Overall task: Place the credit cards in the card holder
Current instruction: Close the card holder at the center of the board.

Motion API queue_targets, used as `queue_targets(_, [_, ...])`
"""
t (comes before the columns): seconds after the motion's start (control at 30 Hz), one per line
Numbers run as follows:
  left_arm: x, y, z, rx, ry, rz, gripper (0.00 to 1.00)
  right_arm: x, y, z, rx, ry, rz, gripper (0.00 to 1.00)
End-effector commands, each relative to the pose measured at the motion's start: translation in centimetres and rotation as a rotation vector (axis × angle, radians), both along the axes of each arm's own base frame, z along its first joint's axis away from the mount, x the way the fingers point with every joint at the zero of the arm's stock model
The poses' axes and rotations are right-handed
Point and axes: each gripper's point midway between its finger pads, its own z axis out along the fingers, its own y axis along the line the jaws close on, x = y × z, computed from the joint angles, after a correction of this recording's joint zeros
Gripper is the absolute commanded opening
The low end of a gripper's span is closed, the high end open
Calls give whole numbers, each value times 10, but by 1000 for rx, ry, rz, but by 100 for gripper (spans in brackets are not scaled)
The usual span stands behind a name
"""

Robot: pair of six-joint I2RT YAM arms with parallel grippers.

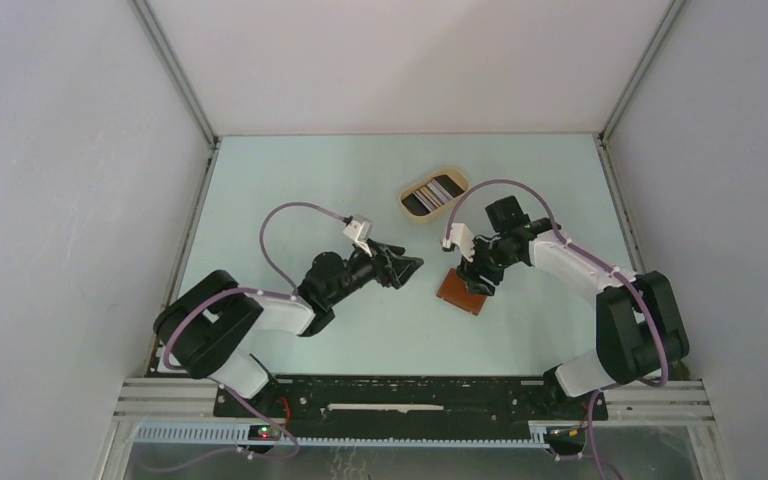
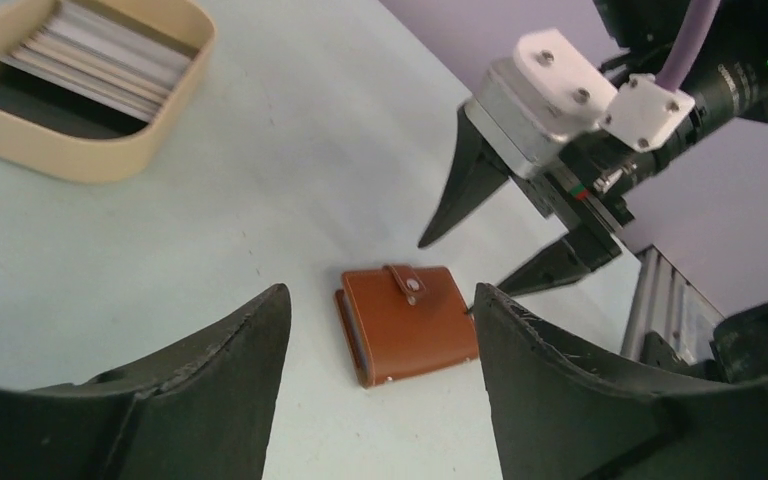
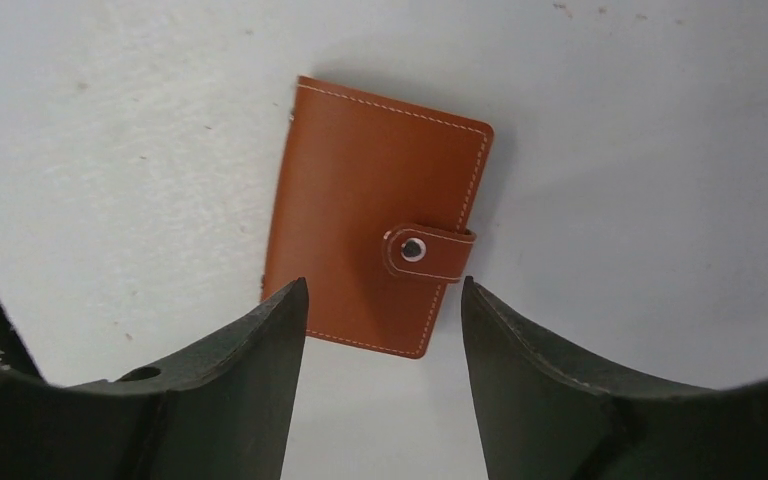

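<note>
1. In the top view, the black and white left arm (image 1: pixel 260 315) reaches from the lower left of the frame toward the centre, over the pale green table (image 1: pixel 290 180)
2. The black left fingers (image 2: pixel 230 400) stand wide apart with nothing between them; in the left wrist view they fill the lower left and lower right corners, and the card holder shows in the gap beyond them
3. A beige oval tray (image 2: pixel 90 160) sits in the upper left of the left wrist view, and above centre in the top view; well apart from both pairs of fingers
4. The credit cards, thin flat plastic in black, grey and white (image 2: pixel 100 55), lie stacked inside that tray; none is outside it
5. The card holder, a small reddish-brown leather folding wallet (image 3: pixel 380 200), lies flat on the table just right of centre in the top view; it is folded shut, its small tab snapped over the edge
6. The black right fingers (image 3: pixel 560 400) are also spread apart and grip nothing; in the right wrist view the wallet's near edge lies just beyond their tips, between them
7. In the left wrist view one right fingertip is very close to the wallet's right edge; whether it touches cannot be told
8. The right arm (image 1: pixel 580 265) comes in from the lower right of the top view
</note>
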Motion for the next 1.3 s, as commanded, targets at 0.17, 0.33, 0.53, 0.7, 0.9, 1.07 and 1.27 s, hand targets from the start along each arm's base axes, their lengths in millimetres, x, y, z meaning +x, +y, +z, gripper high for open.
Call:
queue_targets(0.17, [-13, -16, 4, -83, 17, -115, 68, 21, -4, -10, -40, -198, 126, 68])
queue_targets(0.33, [-15, -19, 3, -88, 24, -129, 67, 28, -3, -15, -49, -221, 142, 67])
queue_targets(0.53, [-15, -21, 3, -98, 29, -139, 66, 28, 3, -15, -18, -226, 165, 62])
queue_targets(0.7, [-16, -21, 3, -100, 30, -147, 65, 23, 2, -21, -30, -200, 179, 56])
queue_targets(0.9, [-17, -23, 2, -106, 34, -158, 64, 16, 2, -25, -23, -170, 198, 53])
queue_targets(1.07, [-18, -23, 2, -107, 36, -162, 64, 16, 2, -27, -29, -165, 194, 52])
queue_targets(1.27, [-18, -25, 1, -108, 39, -170, 61, 15, 2, -28, -34, -148, 194, 37])
